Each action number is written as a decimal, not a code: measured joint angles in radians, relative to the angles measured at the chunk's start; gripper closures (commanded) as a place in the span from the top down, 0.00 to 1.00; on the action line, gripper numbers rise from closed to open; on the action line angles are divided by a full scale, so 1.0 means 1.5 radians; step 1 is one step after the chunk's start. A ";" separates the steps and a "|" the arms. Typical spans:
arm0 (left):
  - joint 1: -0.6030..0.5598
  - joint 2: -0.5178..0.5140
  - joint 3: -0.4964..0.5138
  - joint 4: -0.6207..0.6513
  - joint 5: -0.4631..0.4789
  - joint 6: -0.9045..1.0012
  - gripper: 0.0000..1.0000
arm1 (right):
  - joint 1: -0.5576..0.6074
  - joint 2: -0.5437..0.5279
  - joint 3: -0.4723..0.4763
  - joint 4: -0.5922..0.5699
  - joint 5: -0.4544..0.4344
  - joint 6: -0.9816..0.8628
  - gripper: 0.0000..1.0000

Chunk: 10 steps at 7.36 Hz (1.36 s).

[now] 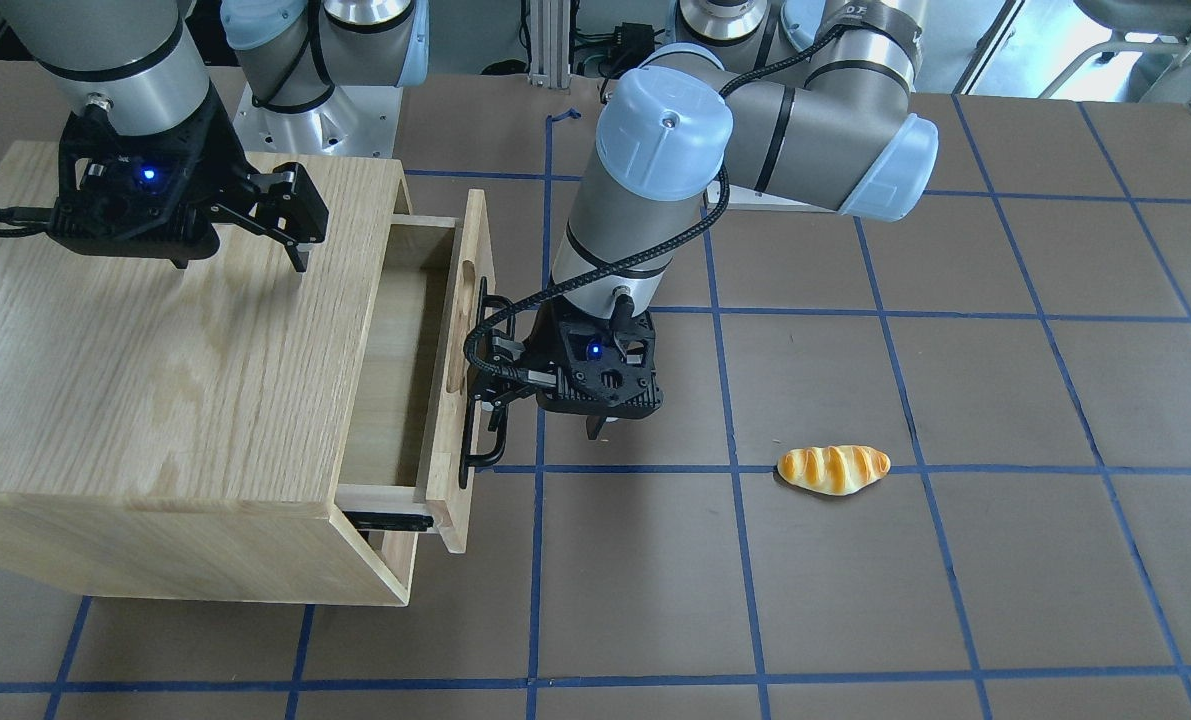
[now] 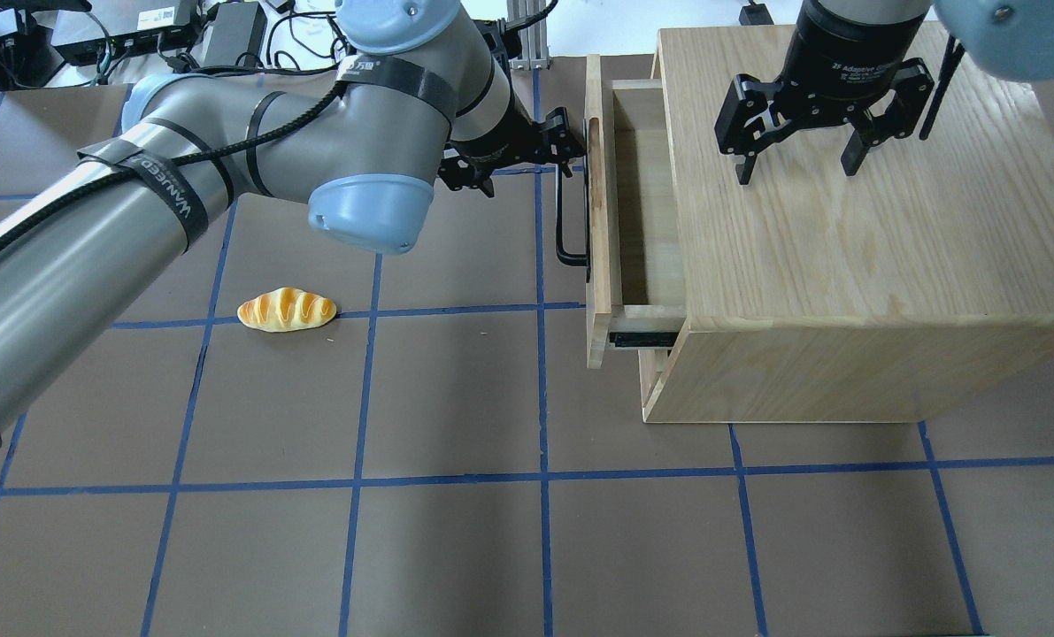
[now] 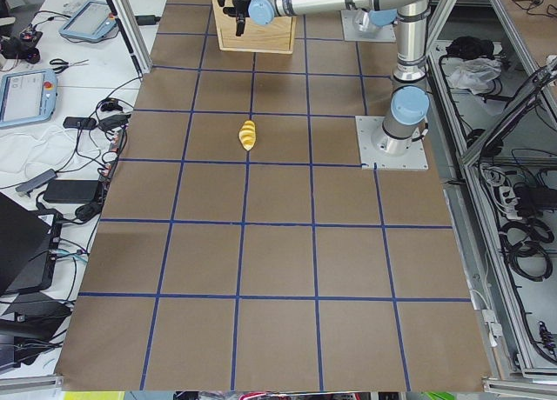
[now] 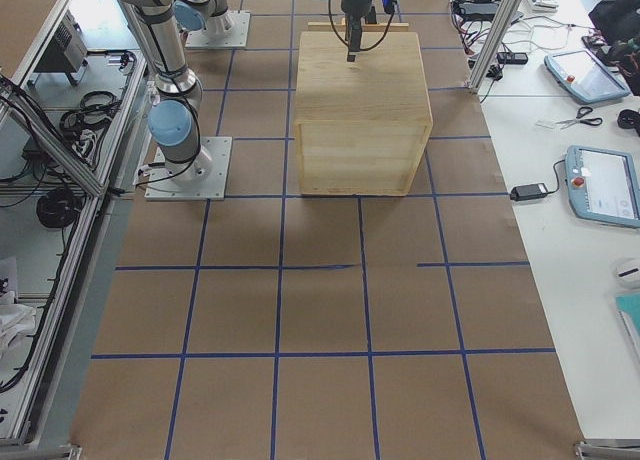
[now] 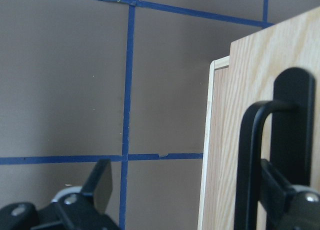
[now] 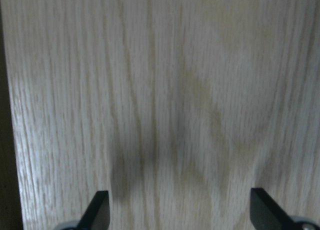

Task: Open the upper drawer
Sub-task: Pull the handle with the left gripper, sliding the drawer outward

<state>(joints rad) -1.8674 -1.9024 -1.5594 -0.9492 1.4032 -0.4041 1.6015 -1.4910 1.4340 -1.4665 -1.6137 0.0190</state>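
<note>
The upper drawer (image 1: pixel 463 330) is pulled partway out of the oak cabinet (image 1: pixel 155 350), and its inside looks empty. In the overhead view the drawer front (image 2: pixel 598 221) stands clear of the cabinet (image 2: pixel 845 248). My left gripper (image 1: pixel 490 380) is open at the black bar handle (image 1: pixel 483 440). In the left wrist view one finger (image 5: pixel 282 192) sits between the handle (image 5: pixel 250 155) and the drawer front (image 5: pixel 235 115), and the other finger (image 5: pixel 100 182) is out over the table. My right gripper (image 2: pixel 799 164) is open and empty just above the cabinet top (image 6: pixel 165 90).
A toy bread roll (image 1: pixel 833 468) lies on the brown table to the robot's left of the drawer; it also shows in the overhead view (image 2: pixel 286 310). Blue tape lines grid the table. The cabinet stands on the robot's right side (image 4: pixel 360 90).
</note>
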 measured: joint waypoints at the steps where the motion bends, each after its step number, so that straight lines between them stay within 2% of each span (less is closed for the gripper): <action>1: 0.004 0.000 0.000 0.000 0.004 0.003 1.00 | 0.000 0.000 0.000 0.000 0.000 0.000 1.00; 10: 0.047 0.009 0.001 -0.017 0.015 0.040 1.00 | 0.000 0.000 0.000 0.000 0.000 0.000 1.00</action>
<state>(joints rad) -1.7966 -1.8886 -1.5586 -0.9752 1.4251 -0.3442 1.6014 -1.4910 1.4335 -1.4665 -1.6137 0.0190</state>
